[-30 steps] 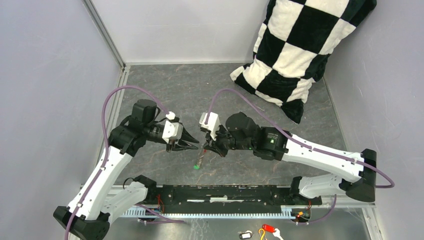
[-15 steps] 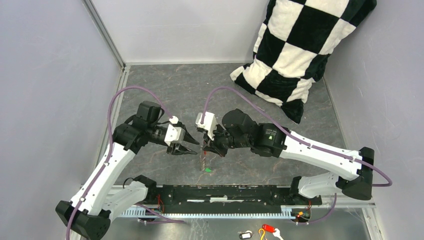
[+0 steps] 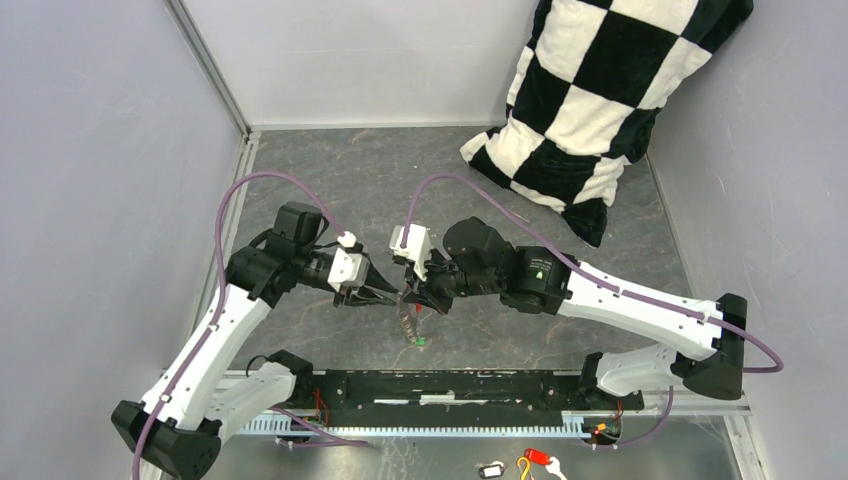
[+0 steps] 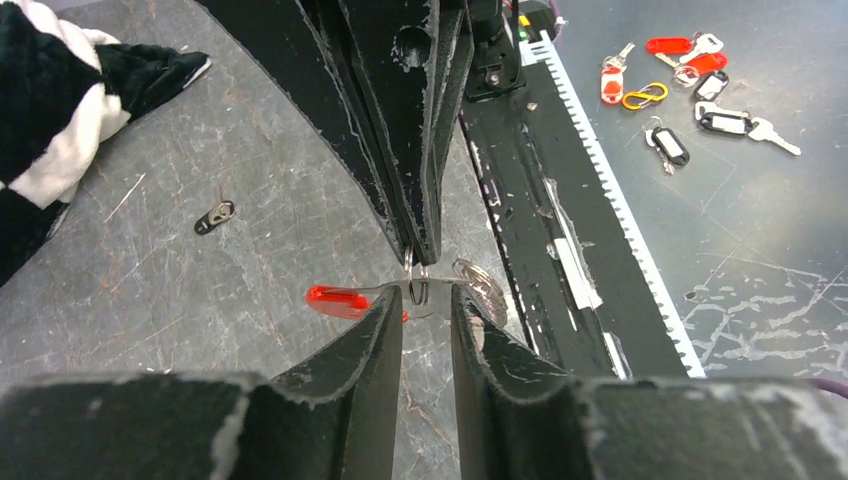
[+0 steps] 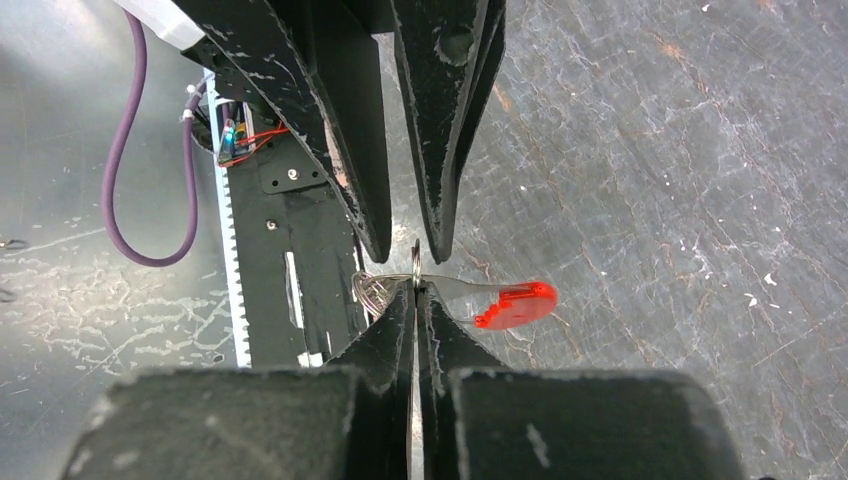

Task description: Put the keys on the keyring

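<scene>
My two grippers meet tip to tip above the middle of the table. The right gripper (image 3: 411, 298) (image 5: 415, 291) is shut on a wire loop of the keyring (image 5: 414, 258) (image 4: 421, 288). The left gripper (image 3: 396, 295) (image 4: 425, 300) has its jaws apart, either side of that loop, clamping nothing. The red key (image 4: 335, 300) (image 5: 515, 305) hangs sideways at the tips, its metal blade running across both fingertips to a coil of rings (image 5: 372, 290). The chain (image 3: 408, 318) dangles below, the green key (image 3: 421, 341) at its end. A small dark key (image 4: 214, 217) lies on the table.
A black-and-white checked pillow (image 3: 600, 90) leans in the far right corner. A black rail (image 3: 450, 385) runs along the near edge. Beyond it lie spare tags: a red one with a yellow loop (image 3: 535, 460) and a black-framed one (image 3: 490, 468). Grey walls enclose the table.
The left gripper widened and drew back half a second ago, then narrowed and came up to the right gripper's tips. The dangling chain and green key have shifted right.
</scene>
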Available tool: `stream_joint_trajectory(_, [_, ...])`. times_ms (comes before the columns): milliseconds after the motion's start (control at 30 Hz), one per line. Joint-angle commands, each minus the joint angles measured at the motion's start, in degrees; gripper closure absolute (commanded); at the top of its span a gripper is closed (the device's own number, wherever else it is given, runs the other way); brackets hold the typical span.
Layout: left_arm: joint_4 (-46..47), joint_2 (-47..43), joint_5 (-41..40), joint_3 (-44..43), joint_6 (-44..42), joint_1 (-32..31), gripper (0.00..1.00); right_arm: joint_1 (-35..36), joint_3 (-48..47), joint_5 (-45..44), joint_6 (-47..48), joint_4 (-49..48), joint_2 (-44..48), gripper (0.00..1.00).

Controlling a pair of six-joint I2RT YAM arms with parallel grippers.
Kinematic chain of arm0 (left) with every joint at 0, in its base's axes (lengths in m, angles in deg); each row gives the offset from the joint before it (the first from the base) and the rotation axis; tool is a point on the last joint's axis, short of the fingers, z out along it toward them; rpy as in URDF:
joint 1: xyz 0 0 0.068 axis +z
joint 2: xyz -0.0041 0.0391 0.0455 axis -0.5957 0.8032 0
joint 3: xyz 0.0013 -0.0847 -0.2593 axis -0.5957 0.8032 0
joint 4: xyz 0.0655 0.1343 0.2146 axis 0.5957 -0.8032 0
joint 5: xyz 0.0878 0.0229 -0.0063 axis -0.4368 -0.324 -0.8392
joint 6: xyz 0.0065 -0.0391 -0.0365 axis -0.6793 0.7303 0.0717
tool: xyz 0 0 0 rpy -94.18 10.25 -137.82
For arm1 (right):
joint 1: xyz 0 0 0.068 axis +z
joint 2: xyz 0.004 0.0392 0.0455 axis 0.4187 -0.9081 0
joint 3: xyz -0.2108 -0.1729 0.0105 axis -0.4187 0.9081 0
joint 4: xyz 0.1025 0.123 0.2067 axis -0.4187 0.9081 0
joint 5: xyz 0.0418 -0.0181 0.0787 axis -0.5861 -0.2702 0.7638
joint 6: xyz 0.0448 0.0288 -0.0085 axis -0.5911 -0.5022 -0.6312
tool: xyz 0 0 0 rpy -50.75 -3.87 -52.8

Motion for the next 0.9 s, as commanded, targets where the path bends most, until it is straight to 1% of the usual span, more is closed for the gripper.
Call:
stream_joint_trajectory(0, [1.0, 0.7, 4.7, -1.5, 0.2, -0.2, 0.72, 0.2, -2.0, 1.5, 0.3, -4.9, 0.3, 0.99])
stream_joint_trajectory(167, [0.9, 1.4, 6.3, -1.7, 0.4, -0.2, 0.83, 0.2, -1.5, 2.0, -0.1, -6.8, 0.4, 0.99])
stream_joint_trajectory(300, [1.0, 1.3, 6.2, -1.7, 0.7, -0.2, 0.97, 0.3, 0.9, 1.3, -0.6, -9.6, 2.0, 0.99])
stream_joint_trajectory(467, [1.2, -0.1, 5.9, -1.6, -0.2, -0.2, 0.98, 0.3, 6.9, -0.5, -0.8, -15.4, 6.6, 0.99])
stream_joint_trajectory(600, [1.1, -1.0, 6.3, -2.0, -1.0, -0.2, 0.98, 0.2, 13.5, -0.9, -0.8, -21.8, 11.1, 0.99])
stream_joint_trajectory(633, [1.1, -1.2, 6.7, -2.1, -1.1, -0.2, 0.98, 0.3, 14.9, -0.5, -0.9, -23.9, 12.2, 0.93])
stream_joint_trajectory(700, [1.0, -1.6, 8.1, -2.6, -1.7, -0.2, 0.98, 0.2, 17.6, -0.5, -1.3, -26.8, 14.7, 0.62])
stream_joint_trajectory(733, [1.0, -1.9, 9.1, -2.8, -2.1, -0.2, 0.98, 0.2, 18.6, -0.6, -1.1, -27.2, 16.1, 0.45])
stream_joint_trajectory(767, [1.1, -2.2, 10.1, -3.0, -2.5, -0.2, 0.98, 0.2, 19.7, -0.6, -0.7, -28.8, 17.5, 0.4])
stream_joint_trajectory(800, [1.2, -2.5, 11.0, -3.4, -3.0, -0.2, 0.98, 0.3, 20.7, -0.9, 0.0, -30.0, 19.4, 0.39])
stream_joint_trajectory(867, [1.2, -2.8, 12.8, -4.3, -4.4, -0.2, 0.98, 0.3, 23.6, -1.7, 0.7, -32.4, 23.7, 0.4])
